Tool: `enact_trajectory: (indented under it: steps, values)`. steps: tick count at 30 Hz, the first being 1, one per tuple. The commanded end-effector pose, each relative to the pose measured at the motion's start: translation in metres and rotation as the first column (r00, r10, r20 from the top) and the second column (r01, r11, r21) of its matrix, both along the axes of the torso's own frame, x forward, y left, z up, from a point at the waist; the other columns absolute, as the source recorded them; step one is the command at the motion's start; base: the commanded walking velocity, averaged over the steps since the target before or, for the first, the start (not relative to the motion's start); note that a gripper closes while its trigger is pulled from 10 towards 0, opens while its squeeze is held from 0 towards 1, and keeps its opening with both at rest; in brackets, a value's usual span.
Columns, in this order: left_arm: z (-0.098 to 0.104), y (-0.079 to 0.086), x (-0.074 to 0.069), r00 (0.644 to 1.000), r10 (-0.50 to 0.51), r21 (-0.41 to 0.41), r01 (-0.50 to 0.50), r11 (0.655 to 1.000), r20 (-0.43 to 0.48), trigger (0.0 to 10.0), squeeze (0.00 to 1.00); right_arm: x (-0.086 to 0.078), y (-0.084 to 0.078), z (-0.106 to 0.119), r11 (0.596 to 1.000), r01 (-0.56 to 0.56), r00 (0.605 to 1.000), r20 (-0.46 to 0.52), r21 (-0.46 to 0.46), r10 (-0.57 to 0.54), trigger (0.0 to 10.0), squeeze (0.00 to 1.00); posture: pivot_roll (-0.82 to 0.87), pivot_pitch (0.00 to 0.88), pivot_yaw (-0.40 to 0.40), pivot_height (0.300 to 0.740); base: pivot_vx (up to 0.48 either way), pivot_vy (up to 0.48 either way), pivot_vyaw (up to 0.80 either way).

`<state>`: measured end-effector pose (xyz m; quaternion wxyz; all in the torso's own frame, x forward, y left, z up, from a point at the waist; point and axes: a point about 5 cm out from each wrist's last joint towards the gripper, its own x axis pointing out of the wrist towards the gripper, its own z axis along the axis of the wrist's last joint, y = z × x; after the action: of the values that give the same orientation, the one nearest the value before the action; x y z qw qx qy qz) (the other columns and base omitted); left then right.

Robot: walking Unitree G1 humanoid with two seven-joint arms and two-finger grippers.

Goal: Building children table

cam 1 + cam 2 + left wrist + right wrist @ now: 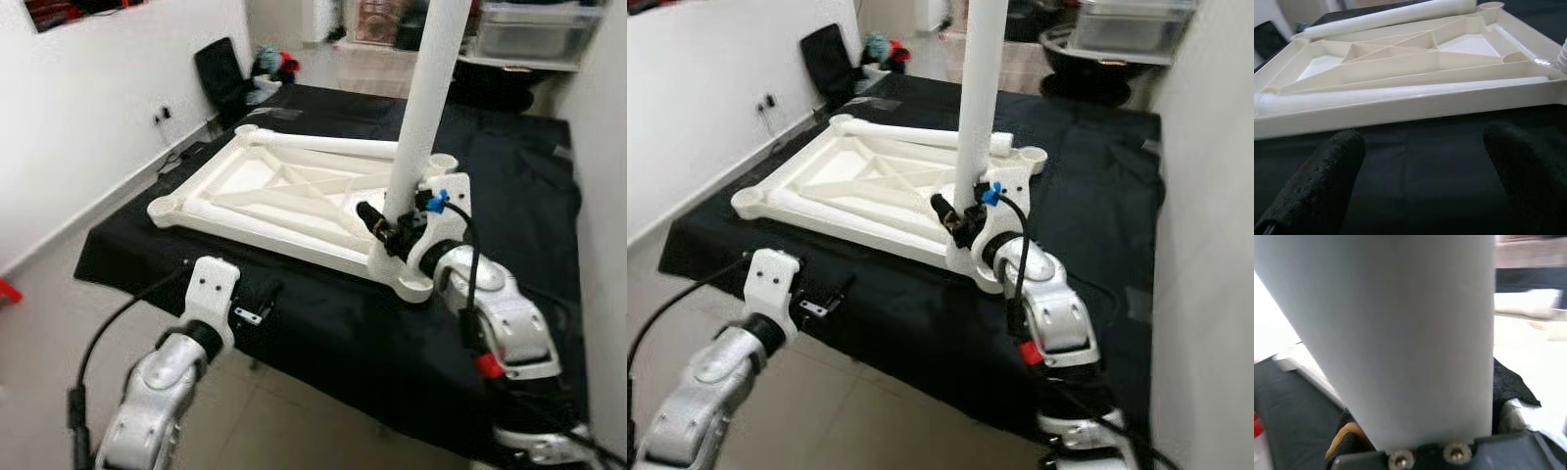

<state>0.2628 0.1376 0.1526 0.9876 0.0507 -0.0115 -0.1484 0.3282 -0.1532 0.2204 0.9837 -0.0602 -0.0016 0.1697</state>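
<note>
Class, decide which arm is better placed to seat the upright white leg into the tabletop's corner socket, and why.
Right. The right tool grips the upright white tubular leg at the upturned white plastic tabletop corner; the left tool hovers open over black cloth.

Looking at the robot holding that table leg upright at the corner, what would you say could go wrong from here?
The right gripper grips the tall white leg only near its base, and it looks slightly tilted, so it may seat crooked. The upturned tabletop lies unheld, the left gripper open short of it; pushing could slide it on the black cloth.

I see a cream-white frame [294,196], a white leg [423,108], a plain black surface [509,196] and a beige floor [59,323].
</note>
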Motion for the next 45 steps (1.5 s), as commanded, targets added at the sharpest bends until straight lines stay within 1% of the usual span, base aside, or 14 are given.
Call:
enact_trajectory:
  steps: [1,9,11,18,22,25,28,34,39,40,42,43,44,45]
  values:
    - [0.000,0.002,-0.002,1.000,0.002,0.020,-0.002,1.000,0.012,10.0,0.00,-0.002,0.004,0.001,1.000,-0.009,1.000,-0.002,0.023,0.009,10.0,0.00,-0.09,0.118,0.025,0.740,0.000,0.000,-0.80]
    - [0.000,0.001,-0.003,1.000,-0.010,0.029,0.010,1.000,0.009,10.0,0.00,-0.002,-0.001,0.004,0.999,0.017,1.000,-0.003,0.037,-0.016,10.0,0.00,-0.09,0.120,0.024,0.740,0.000,0.000,-0.80]
    - [0.000,0.000,-0.004,1.000,-0.019,0.029,0.019,0.999,0.013,10.0,0.00,-0.002,-0.002,0.007,0.998,0.004,1.000,-0.005,0.061,-0.004,10.0,0.00,-0.09,0.122,0.023,0.740,0.000,0.000,-0.80]
    - [0.000,-0.001,-0.006,0.999,-0.022,0.049,0.020,0.999,0.026,10.0,0.00,-0.002,-0.001,0.011,0.999,-0.017,1.000,0.004,0.042,0.017,10.0,0.00,-0.09,0.124,0.018,0.740,0.000,0.000,0.00]
    - [0.000,-0.001,-0.006,1.000,-0.010,0.041,0.009,0.999,0.024,10.0,0.00,0.000,-0.002,0.012,0.998,0.003,1.000,0.007,0.065,-0.003,10.0,0.00,-0.09,0.123,0.015,0.740,0.000,0.000,0.00]
    - [-0.001,0.000,-0.005,1.000,-0.007,0.029,0.006,1.000,0.020,10.0,0.00,0.000,0.002,0.009,0.997,0.001,1.000,-0.004,0.083,-0.001,10.0,0.00,-0.09,0.116,0.015,0.740,0.000,0.000,0.00]
    - [-0.001,0.001,-0.004,1.000,-0.007,0.017,0.006,1.000,0.020,10.0,0.00,-0.002,0.007,0.007,0.996,-0.015,1.000,-0.012,0.091,0.016,10.0,0.00,-0.09,0.114,0.017,0.740,0.000,0.000,-0.80]
    - [-0.002,0.001,-0.002,1.000,-0.008,0.016,0.007,1.000,0.023,10.0,0.00,-0.003,0.014,0.008,0.992,-0.045,0.999,0.004,0.120,0.045,10.0,0.00,-0.09,0.104,0.017,0.740,0.207,0.000,-0.37]
    - [-0.002,0.001,-0.002,1.000,-0.006,0.017,0.006,1.000,0.025,10.0,0.00,-0.003,0.014,0.009,0.994,-0.050,0.999,0.016,0.097,0.048,10.0,0.00,-0.09,0.099,0.017,0.740,0.253,0.000,0.00]
    - [-0.003,0.001,-0.002,1.000,-0.006,0.017,0.006,1.000,0.025,10.0,0.00,-0.005,0.014,0.011,0.991,-0.086,0.996,0.030,0.106,0.083,10.0,0.00,-0.09,0.097,0.018,0.740,0.251,0.000,0.00]
    - [-0.003,0.001,-0.002,1.000,-0.007,0.018,0.006,1.000,0.024,10.0,0.00,-0.006,0.015,0.012,0.988,-0.105,0.994,0.037,0.113,0.101,10.0,0.00,-0.09,0.095,0.017,0.740,0.251,0.000,0.00]
    - [-0.003,0.001,-0.002,1.000,-0.009,0.019,0.009,1.000,0.024,10.0,0.00,-0.009,0.018,0.014,0.980,-0.151,0.988,0.050,0.128,0.146,10.0,0.00,-0.09,0.091,0.019,0.740,0.251,0.000,0.77]
    - [-0.003,0.001,-0.002,1.000,-0.009,0.019,0.009,1.000,0.024,10.0,0.00,-0.009,0.018,0.014,0.980,-0.151,0.988,0.050,0.128,0.146,10.0,0.00,-0.09,0.091,0.019,0.740,0.251,0.000,0.77]
    - [-0.004,0.001,-0.002,1.000,-0.011,0.020,0.010,1.000,0.023,10.0,0.00,-0.012,0.020,0.015,0.974,-0.181,0.983,0.059,0.138,0.175,10.0,0.00,-0.09,0.091,0.019,0.740,0.251,0.000,0.77]
